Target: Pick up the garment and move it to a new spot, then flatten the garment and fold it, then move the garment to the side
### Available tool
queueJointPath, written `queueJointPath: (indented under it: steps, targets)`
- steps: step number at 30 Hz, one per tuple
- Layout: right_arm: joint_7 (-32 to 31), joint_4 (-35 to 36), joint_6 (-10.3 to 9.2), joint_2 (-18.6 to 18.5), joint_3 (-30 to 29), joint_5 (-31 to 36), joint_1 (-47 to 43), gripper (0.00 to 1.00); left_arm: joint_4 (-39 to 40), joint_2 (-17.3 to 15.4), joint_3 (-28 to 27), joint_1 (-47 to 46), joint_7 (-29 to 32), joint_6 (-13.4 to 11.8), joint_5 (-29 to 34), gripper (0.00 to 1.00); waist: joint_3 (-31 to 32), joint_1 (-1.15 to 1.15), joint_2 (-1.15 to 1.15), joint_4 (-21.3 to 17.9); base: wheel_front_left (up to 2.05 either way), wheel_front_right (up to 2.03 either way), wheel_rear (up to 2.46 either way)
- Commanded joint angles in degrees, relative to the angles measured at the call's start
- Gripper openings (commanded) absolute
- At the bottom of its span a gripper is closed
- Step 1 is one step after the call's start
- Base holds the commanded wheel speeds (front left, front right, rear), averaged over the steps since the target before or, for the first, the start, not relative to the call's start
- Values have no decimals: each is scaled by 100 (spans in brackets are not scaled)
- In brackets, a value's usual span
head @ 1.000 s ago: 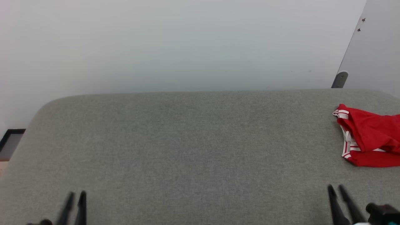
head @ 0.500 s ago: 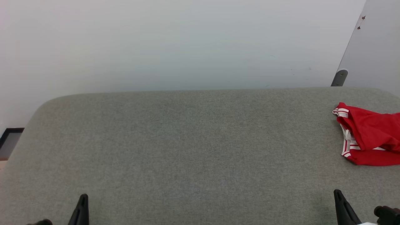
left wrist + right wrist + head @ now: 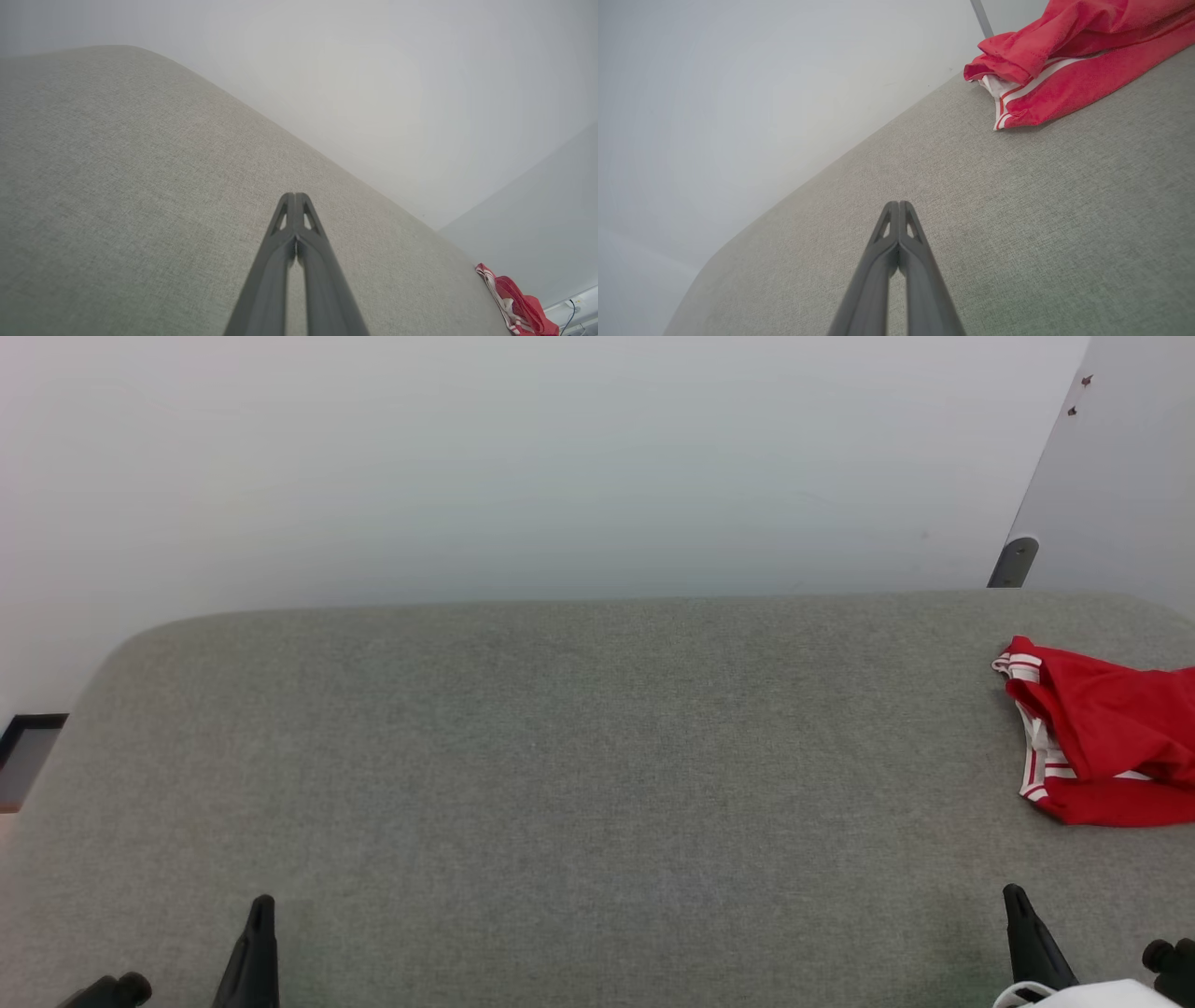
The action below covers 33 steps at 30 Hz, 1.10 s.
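**Garment at the far right, nearer the right pincer**
The crumpled red garment [image 3: 1111, 747] with striped trim lies at the right edge of the grey fabric bench [image 3: 560, 756]. The head view cuts it off, so its long axis cannot be told. It sits ahead and right of the right pincer [image 3: 1019, 907], well apart, and much farther from the left pincer [image 3: 260, 913]. The 2 pincers are clenched on nothing, so the right arm looks better placed.

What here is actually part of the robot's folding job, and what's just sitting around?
For the job:
grey padded table, the work surface
red garment, bunched on its right side
left gripper and right gripper, both shut

Just lying about:
dark-framed object past the table's left corner
grey panel behind its right corner
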<state>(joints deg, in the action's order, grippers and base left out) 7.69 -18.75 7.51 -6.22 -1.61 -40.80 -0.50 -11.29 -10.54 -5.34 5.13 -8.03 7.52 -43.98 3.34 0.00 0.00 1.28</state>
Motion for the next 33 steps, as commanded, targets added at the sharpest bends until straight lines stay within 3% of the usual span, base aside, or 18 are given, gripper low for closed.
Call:
queueJointPath:
  steps: [1,33]
  targets:
    - [-50,108,0,3,-50,-231,193,0,61,-19,-33,-160,54,-1,-214,0,-6,0,0,-2,0,0,0]
    - [-649,280,-1,149,-252,-2365,429,0,-82,322,-77,-602,666,-3,-2220,0,-121,0,0,-44,0,0,0]
